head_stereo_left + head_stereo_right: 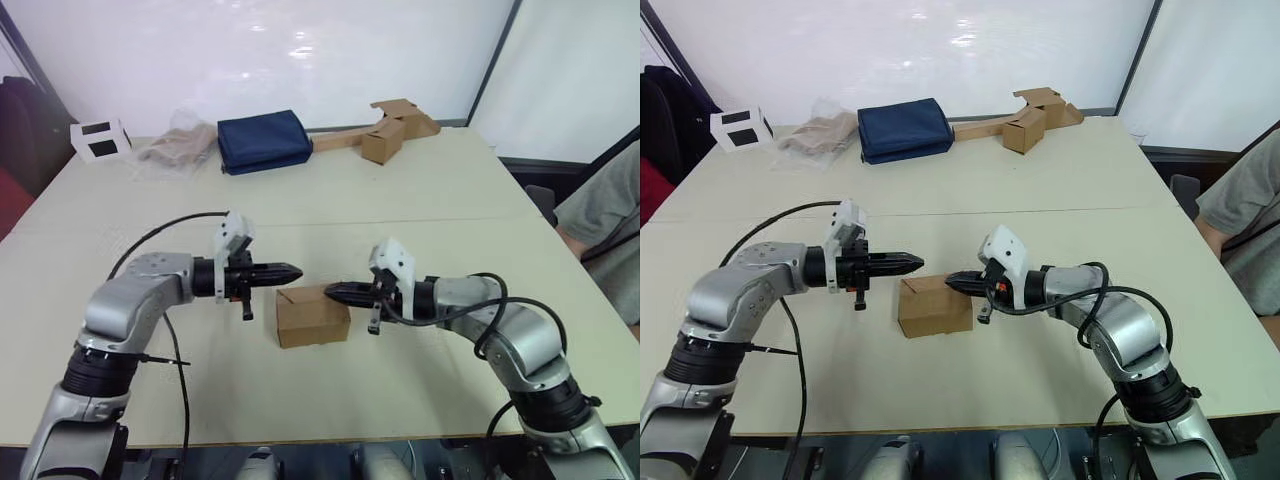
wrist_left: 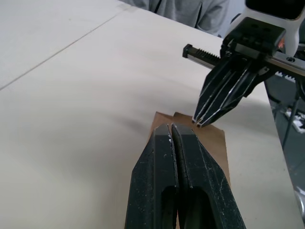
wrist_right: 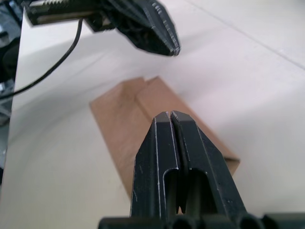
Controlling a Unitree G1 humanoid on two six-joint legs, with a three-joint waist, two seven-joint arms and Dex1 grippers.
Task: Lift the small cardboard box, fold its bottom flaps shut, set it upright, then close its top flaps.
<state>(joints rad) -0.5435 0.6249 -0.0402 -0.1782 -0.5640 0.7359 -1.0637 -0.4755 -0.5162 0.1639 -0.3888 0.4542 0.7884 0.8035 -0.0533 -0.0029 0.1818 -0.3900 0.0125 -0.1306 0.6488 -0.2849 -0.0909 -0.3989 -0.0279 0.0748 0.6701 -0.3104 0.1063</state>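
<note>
- Left eye view: the small cardboard box [image 1: 313, 316] sits on the worktop [image 1: 420, 210] near its front edge, between the two arms. It rests flat with a closed, seamed face upward, and the top flaps [image 3: 143, 102] meeting on that face look already folded down. I cannot tell what state the bottom flaps are in, as they lie underneath.
- The box's long axis runs roughly 9 to 3 o'clock across the worktop, the same line on which the two end effectors face each other.
- The right end effector [image 1: 331, 292] has both fingers pressed together into a narrow point and holds nothing. Its tip is at the box's upper right corner, at about 2 o'clock from the box's centre, very close to the cardboard or touching it; I cannot tell which.
- The left end effector [image 1: 298, 271] is likewise pinched closed and empty. It hovers just above and behind the box's top edge, at about 11 o'clock from its centre, apart from the cardboard.
- By my judgement the right arm is the nearer, and the box lies just below and between both tips, so a lift calls for both sets of fingers to spread first.
- Farther off at 12 o'clock, along the far edge, are a navy bag [image 1: 264, 141], a brown box joined to long cardboard strips [image 1: 385, 132] and a white cube with black squares [image 1: 99, 138].
- At 3 o'clock a person's sleeve [image 1: 605, 225] is visible beside the worktop.
</note>
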